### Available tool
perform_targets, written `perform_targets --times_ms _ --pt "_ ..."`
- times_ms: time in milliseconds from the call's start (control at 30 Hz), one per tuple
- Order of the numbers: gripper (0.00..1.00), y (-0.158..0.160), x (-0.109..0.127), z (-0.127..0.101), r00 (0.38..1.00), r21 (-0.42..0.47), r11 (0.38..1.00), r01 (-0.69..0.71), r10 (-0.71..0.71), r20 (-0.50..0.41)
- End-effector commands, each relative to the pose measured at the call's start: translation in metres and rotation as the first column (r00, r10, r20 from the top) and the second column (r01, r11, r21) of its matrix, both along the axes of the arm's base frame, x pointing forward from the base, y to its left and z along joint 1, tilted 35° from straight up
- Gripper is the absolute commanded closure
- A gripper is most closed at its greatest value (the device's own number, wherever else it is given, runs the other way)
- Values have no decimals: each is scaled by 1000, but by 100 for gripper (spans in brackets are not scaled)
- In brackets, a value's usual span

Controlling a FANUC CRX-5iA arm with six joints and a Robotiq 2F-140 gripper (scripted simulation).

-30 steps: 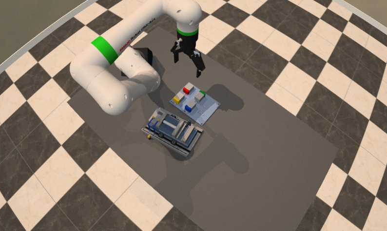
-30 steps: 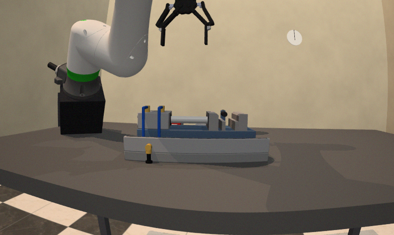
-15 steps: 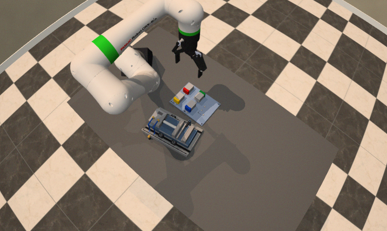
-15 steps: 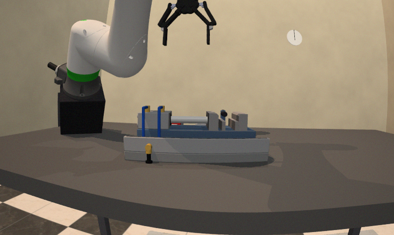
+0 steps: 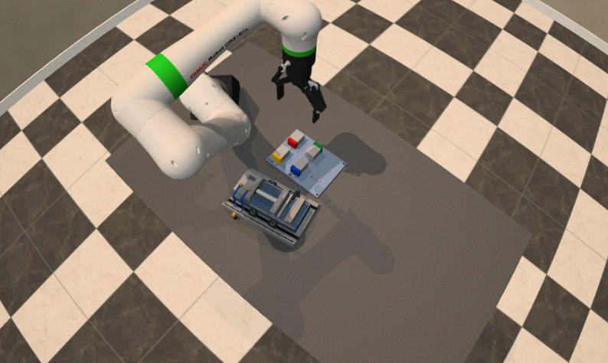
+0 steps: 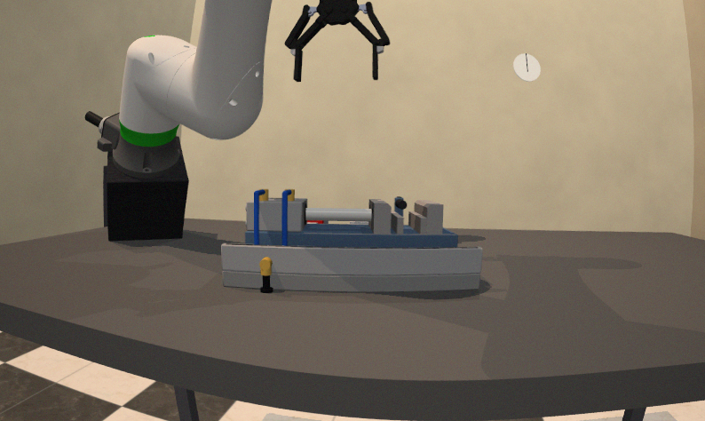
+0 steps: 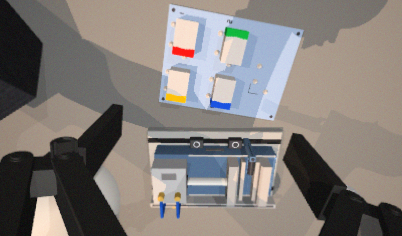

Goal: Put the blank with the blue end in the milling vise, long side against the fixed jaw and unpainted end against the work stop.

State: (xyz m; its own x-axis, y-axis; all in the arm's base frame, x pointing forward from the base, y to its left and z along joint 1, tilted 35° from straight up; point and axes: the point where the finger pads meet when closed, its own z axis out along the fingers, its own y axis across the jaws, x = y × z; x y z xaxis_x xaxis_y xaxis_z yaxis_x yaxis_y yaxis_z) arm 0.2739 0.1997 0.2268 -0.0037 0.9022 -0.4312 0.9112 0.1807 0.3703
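Observation:
The blue-ended blank [image 5: 301, 163] [image 7: 224, 90] lies on the plate [image 5: 333, 166] [image 7: 284, 60], its blue end toward the vise. Red-ended [image 5: 297, 136] [image 7: 186, 34], yellow-ended [image 5: 281, 151] [image 7: 178, 82] and green-ended [image 5: 313, 153] [image 7: 234, 51] blanks lie apart on it. My gripper [image 5: 297, 109] [image 6: 336, 78] [image 7: 206, 134] is open and empty, high above plate and vise. The vise's fixed jaw [image 5: 297, 210] [image 6: 433, 217] [image 7: 264, 185] faces the moving jaw [image 5: 278, 201] [image 6: 379, 215] [image 7: 232, 182]; no blank is between them. The work stop [image 6: 399, 203] [image 7: 250, 162] stands at the gap's plate-side end.
Small pins stand on the plate beside the blanks. Blue hoses [image 5: 235, 198] [image 6: 257, 219] [image 7: 162, 210] rise at the moving-jaw end of the vise. The vise base [image 6: 344, 261] sits close beside the plate. The arm's base [image 6: 146, 209] stands on the table [image 6: 344, 334].

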Motion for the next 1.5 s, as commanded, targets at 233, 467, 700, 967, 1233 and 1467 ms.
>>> perform_targets --times_ms 233,467,700,967,1233,1467 --pt "0 1 1 1 1000 1 1000 -1 1 1" --pt "0 2 3 2 1000 1 1000 -1 1 1" --pt "0 2 3 2 1000 1 1000 -1 1 1" --pt "0 3 4 2 1000 1 1000 -1 1 1" --pt "0 3 4 2 1000 1 1000 -1 1 1" --pt "0 3 5 2 1000 1 1000 -1 1 1"
